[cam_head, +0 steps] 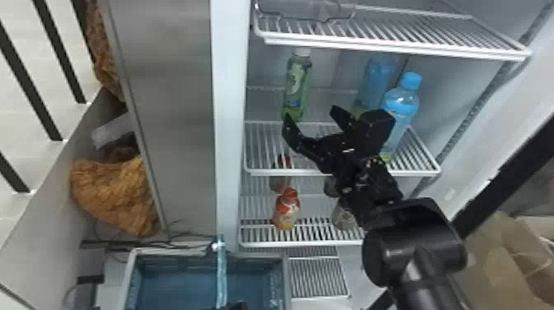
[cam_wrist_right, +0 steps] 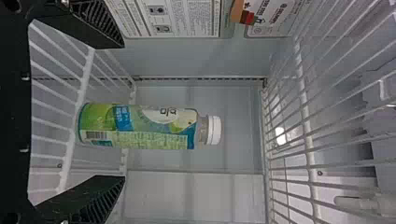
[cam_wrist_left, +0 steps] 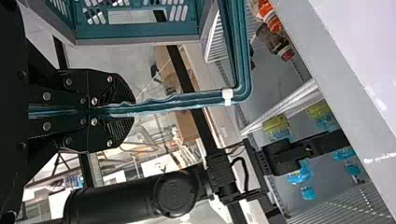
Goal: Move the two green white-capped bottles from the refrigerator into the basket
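Evidently, one green bottle is stood upright on the middle shelf of the fridge, its white cap uppermost. The right gripper is held just before it, fingers spread well apart with nothing between them. The bottle's green label is printed with dark lettering, a blue block and a barcode; a panel of dense small print is fixed to the fridge wall. The basket's handle is clamped by the left gripper, its fingers pressed together on it. The basket is placed low beside the fridge. A blue-capped bottle is kept at the shelf's right; a second blue one, probably, is set behind it.
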